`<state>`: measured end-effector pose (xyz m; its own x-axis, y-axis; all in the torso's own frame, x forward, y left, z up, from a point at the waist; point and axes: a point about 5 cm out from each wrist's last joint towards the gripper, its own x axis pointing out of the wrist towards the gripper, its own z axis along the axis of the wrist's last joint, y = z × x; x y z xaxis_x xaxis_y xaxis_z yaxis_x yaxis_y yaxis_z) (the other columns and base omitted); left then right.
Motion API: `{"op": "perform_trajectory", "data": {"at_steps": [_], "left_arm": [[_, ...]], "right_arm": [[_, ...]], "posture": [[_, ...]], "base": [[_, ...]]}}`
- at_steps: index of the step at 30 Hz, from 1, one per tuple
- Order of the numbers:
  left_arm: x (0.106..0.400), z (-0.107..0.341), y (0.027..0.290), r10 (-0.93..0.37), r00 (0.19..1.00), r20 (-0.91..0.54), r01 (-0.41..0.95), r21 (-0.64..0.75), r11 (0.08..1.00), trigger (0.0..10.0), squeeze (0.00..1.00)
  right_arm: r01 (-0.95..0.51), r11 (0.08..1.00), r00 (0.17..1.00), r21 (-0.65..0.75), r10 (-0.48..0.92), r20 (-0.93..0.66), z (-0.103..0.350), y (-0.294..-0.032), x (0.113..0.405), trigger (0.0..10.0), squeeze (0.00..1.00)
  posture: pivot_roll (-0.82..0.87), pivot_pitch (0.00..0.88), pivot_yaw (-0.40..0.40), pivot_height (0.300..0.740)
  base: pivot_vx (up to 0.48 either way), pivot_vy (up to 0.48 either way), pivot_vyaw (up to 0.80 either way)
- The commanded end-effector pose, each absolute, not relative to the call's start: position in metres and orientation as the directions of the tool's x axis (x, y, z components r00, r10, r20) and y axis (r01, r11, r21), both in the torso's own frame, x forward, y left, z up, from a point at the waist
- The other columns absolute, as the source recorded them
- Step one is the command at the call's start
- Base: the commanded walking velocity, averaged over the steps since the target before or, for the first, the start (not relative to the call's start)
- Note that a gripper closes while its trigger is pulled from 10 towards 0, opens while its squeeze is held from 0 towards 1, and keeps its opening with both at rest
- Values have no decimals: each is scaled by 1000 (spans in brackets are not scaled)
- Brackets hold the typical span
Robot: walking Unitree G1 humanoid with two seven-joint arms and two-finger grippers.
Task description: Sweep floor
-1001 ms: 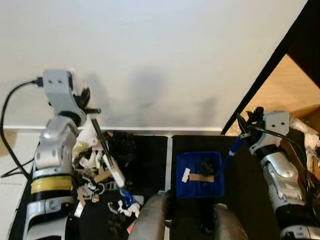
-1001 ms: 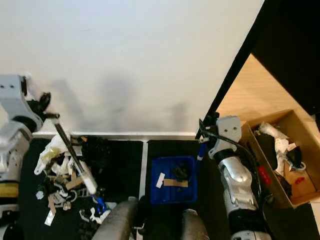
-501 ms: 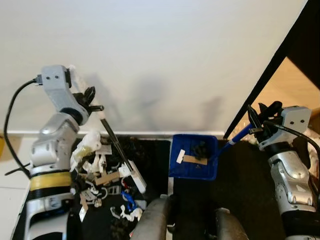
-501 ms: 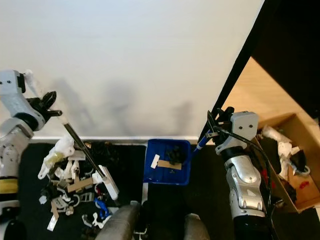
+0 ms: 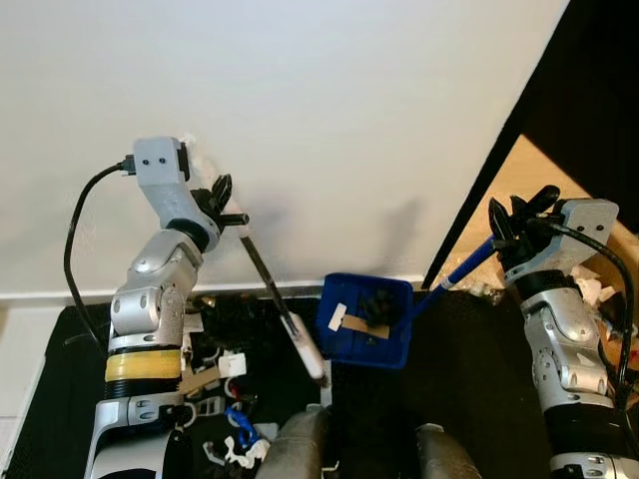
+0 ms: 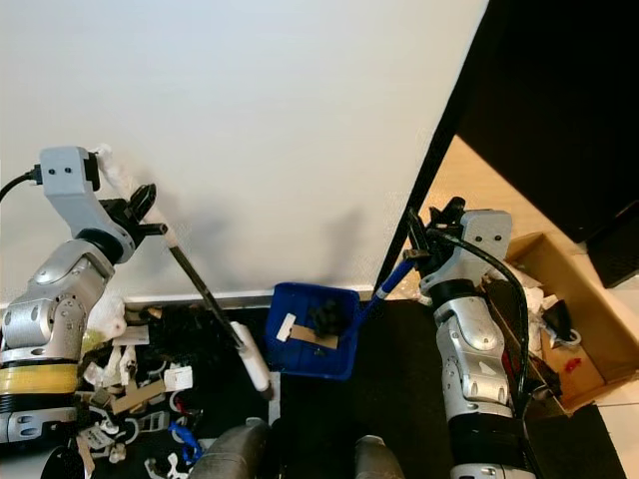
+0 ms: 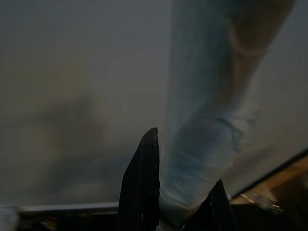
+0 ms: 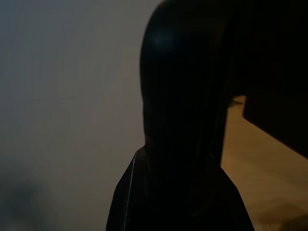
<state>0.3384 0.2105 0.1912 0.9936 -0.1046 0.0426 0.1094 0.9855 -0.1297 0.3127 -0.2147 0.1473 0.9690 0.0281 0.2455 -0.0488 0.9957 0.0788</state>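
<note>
The left gripper (image 5: 222, 205) pinches the upper end of a broom (image 5: 283, 316), its black fingers (image 7: 143, 192) pressed on either side of the pale wrapped handle. The stick slants down from the gripper to the broom's white end, which hangs just beside the near left corner of the blue dustpan (image 5: 367, 321). The right gripper (image 5: 517, 222) is clamped on the top of the dustpan's blue handle (image 5: 454, 274), which runs down and leftward to the pan. The pan is tilted, its back near the white wall (image 5: 300, 120), and carries a dark clump, a white scrap and a strip of brown tape. Litter (image 5: 218, 389) of white, black and blue bits lies on the black mat (image 5: 60, 399) below the left arm, left of the broom's end. An open cardboard box (image 6: 574, 334) holding rubbish stands on the wooden floor to the right of the right arm.

Compared with a second ago, the dustpan no longer lies flat on the mat; it now sits higher and tipped. The broom's white end was then in the middle of the litter and is now beside the pan. The camera's aim has also shifted, so more of the dark panel at upper right shows
</note>
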Motion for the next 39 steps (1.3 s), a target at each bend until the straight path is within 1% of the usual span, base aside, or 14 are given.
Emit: {"op": "perform_trajectory", "data": {"at_steps": [1,5,6,8,10,26,32,39], "left_arm": [[336,191,213,-109,992,69,115,-105,988,10000,0],[336,189,207,-127,989,74,134,-95,986,10000,0],[337,188,205,-131,989,65,134,-48,990,10000,0],[337,188,204,-137,989,63,137,4,991,10000,0],[336,187,203,-148,986,73,146,21,989,10000,0],[338,180,201,-146,987,70,145,32,989,10000,0],[338,181,203,-141,987,77,139,31,990,10000,0],[338,181,203,-140,987,81,138,31,990,10000,0]], "right_arm": [[-61,991,965,121,28,261,148,-209,313,10000,0],[-71,990,966,124,37,257,147,-206,313,10000,0],[-69,990,966,126,34,257,148,-207,313,10000,0],[-64,990,966,130,29,256,148,-208,313,10000,0],[-63,990,967,129,28,255,148,-209,313,10000,0],[-62,989,969,134,27,245,145,-209,311,10000,0],[-62,989,970,132,28,243,145,-210,312,10000,0],[-66,989,970,132,32,241,145,-209,313,10000,0]], "posture": [[142,105,69,740],[139,109,72,740],[138,110,72,740],[137,113,73,740],[137,117,74,740],[134,127,78,740],[135,128,75,740],[137,130,72,740]], "base": [[0,0,0],[0,0,0],[0,0,0],[0,0,0],[0,-131,0],[293,-336,0],[261,-161,0],[0,0,0]]}}
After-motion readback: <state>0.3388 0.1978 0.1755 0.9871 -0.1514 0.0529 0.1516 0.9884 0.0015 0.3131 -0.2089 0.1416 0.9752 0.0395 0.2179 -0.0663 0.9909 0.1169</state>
